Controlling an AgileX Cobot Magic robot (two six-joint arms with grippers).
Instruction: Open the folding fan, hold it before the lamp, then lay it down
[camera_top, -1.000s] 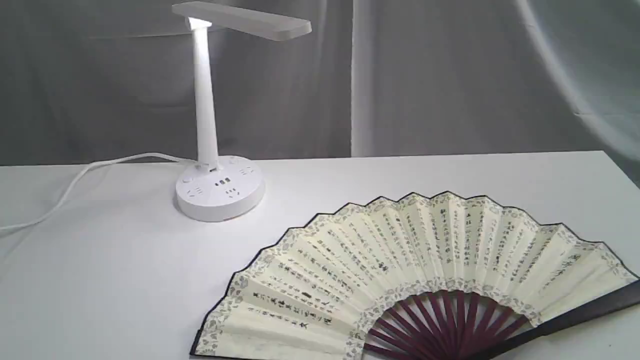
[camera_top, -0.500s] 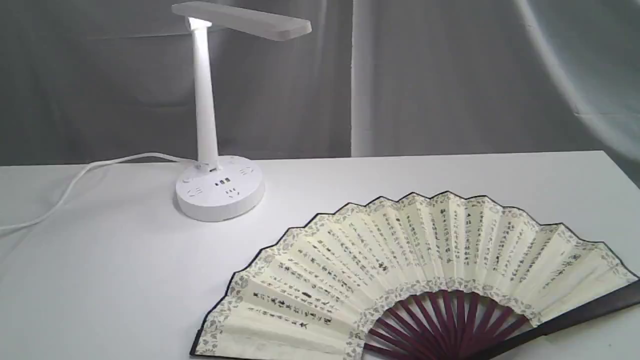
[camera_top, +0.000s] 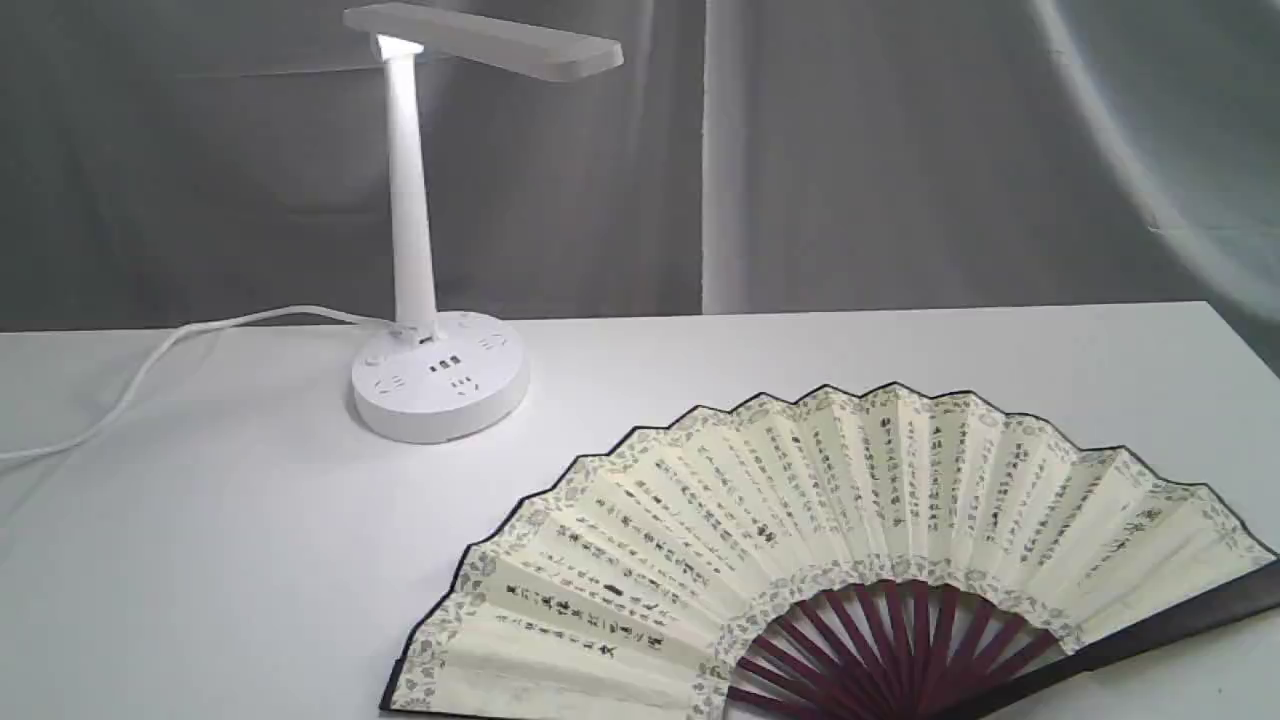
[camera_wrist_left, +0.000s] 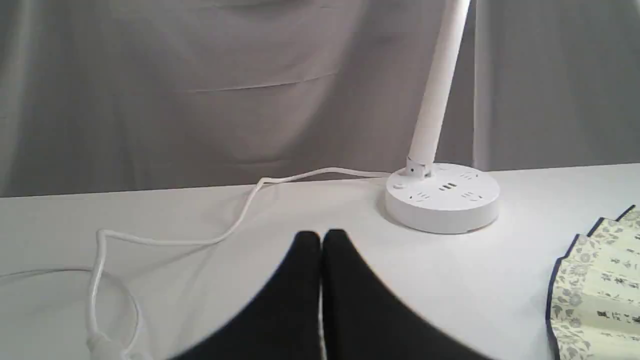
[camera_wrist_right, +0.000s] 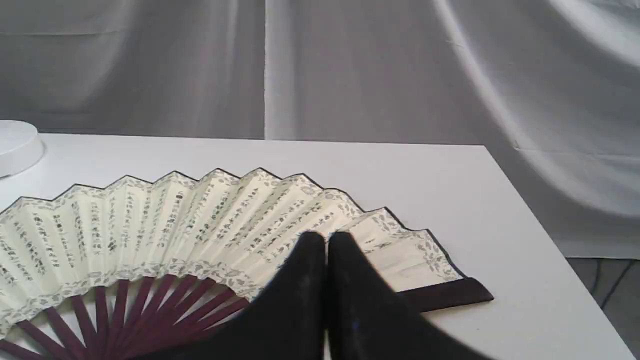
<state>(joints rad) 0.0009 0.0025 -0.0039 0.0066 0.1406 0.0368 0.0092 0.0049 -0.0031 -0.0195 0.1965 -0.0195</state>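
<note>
Lying flat and fully spread on the white table (camera_top: 250, 520), the folding fan (camera_top: 800, 500) fills the near right part of the exterior view. It's cream pleated paper with columns of black calligraphy and a grey floral border along the outer edge and the inner arc. Dark maroon ribs splay out underneath, with a blackish guard at each end, and the right guard runs off the frame edge. The lamp (camera_top: 412, 230) stands upright behind and to the left, well apart from the fan, its white cord (camera_top: 150, 365) trailing off left from the round base. Left gripper (camera_wrist_left: 321, 237) and right gripper (camera_wrist_right: 326, 237) both have their black fingers pressed together, holding nothing — the right one is near the fan's right end.
</note>
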